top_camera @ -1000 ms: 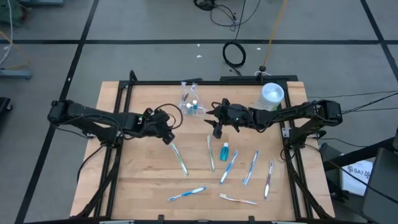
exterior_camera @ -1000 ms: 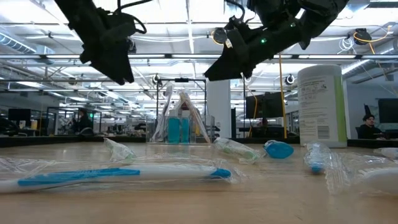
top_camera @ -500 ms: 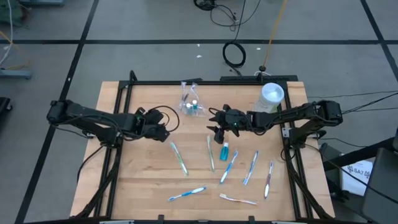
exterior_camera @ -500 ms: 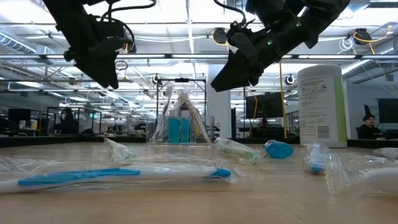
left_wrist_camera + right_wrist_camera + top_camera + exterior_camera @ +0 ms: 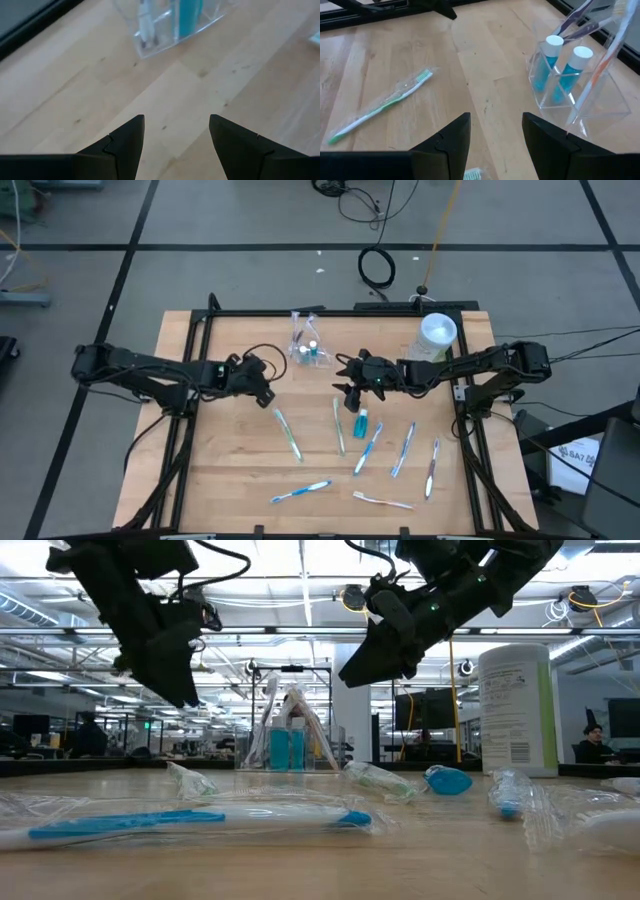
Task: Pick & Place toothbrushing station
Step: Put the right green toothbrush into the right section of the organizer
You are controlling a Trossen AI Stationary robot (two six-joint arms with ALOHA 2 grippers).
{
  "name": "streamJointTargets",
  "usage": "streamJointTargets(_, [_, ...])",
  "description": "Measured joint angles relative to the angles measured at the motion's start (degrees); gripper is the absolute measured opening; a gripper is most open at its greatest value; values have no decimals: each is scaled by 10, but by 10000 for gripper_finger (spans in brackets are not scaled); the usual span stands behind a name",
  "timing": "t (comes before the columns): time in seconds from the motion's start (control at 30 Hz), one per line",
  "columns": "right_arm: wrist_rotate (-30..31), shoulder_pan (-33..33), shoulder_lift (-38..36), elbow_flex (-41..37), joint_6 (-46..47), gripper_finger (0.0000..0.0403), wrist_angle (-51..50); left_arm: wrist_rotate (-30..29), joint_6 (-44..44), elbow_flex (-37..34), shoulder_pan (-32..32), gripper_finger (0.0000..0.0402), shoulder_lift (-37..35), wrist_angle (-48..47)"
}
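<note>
A clear plastic holder (image 5: 306, 345) stands at the far middle with two teal toothpaste tubes (image 5: 560, 70) and a few toothbrushes upright in it. Several wrapped toothbrushes lie flat on the table, among them a green one (image 5: 287, 434), one (image 5: 339, 426) and blue ones (image 5: 368, 448) (image 5: 300, 491). A loose teal tube (image 5: 360, 423) lies between them. My left gripper (image 5: 264, 387) hangs open and empty above bare wood, left of the holder (image 5: 170, 20). My right gripper (image 5: 349, 392) hangs open and empty above the table, just beyond the loose tube.
A tall white canister (image 5: 438, 332) stands at the far right. More wrapped toothbrushes (image 5: 404, 448) (image 5: 432, 467) (image 5: 383, 500) lie at the near right. A black frame (image 5: 330, 311) runs along the table's far edge and sides. Bare wood lies at the near left.
My left gripper has come down a little toward the table. My right gripper has gone slightly toward the near edge, toward the loose teal tube, then kept still. Nothing on the table has moved.
</note>
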Motion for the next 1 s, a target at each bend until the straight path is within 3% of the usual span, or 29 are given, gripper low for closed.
streamJointTargets(0.33, [-3,0,0,0,80,173,-32,58,50,-17,25,232,2,80])
streamJointTargets(1.0, [1,37,105,0,281,173,-45,57,75,-17,28,232,5,95])
